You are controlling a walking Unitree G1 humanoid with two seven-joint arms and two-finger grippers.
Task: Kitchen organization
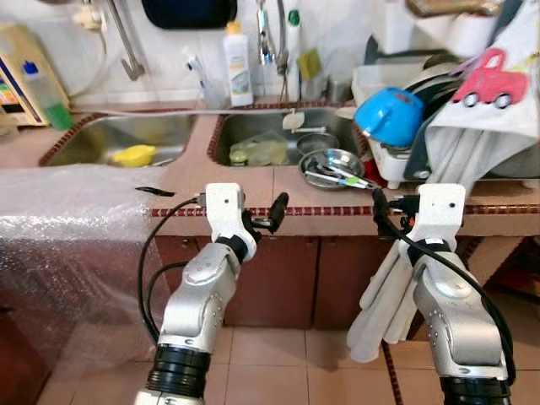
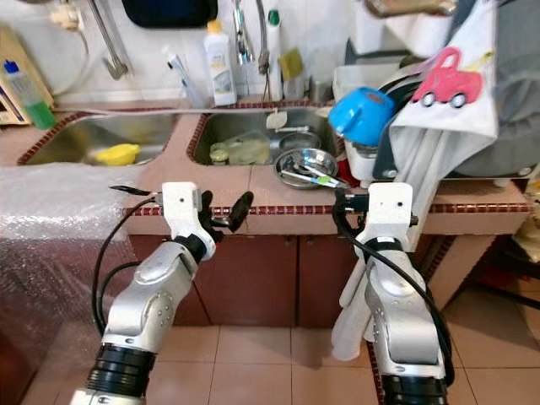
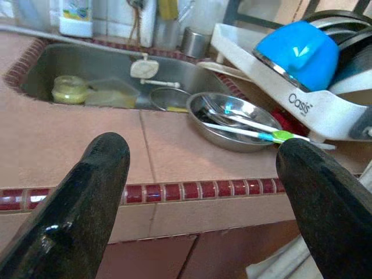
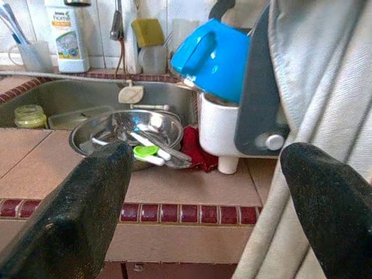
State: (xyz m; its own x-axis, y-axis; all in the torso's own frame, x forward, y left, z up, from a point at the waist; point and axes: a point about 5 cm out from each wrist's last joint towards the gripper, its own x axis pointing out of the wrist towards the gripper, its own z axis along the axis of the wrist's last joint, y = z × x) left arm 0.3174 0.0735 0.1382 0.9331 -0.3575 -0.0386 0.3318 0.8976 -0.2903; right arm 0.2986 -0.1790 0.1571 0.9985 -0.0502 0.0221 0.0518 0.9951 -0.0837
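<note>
Left wrist view showed a shiny round steel bowl (image 3: pixel 233 119) on matte tile; both grippers' (image 3: pixel 200 174) (image 4: pixel 209 186) fingers were spread, empty.

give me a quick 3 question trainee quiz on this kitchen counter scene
1. True or false: the steel bowl sits on the counter beside the sink.
2. Which colour is the pot on the dish rack: A red, B blue, C green?
3. Are the left gripper and right gripper open or shut?

Key: 1 true. 2 B, the blue pot. 3 Both open, short of the counter edge.
</note>
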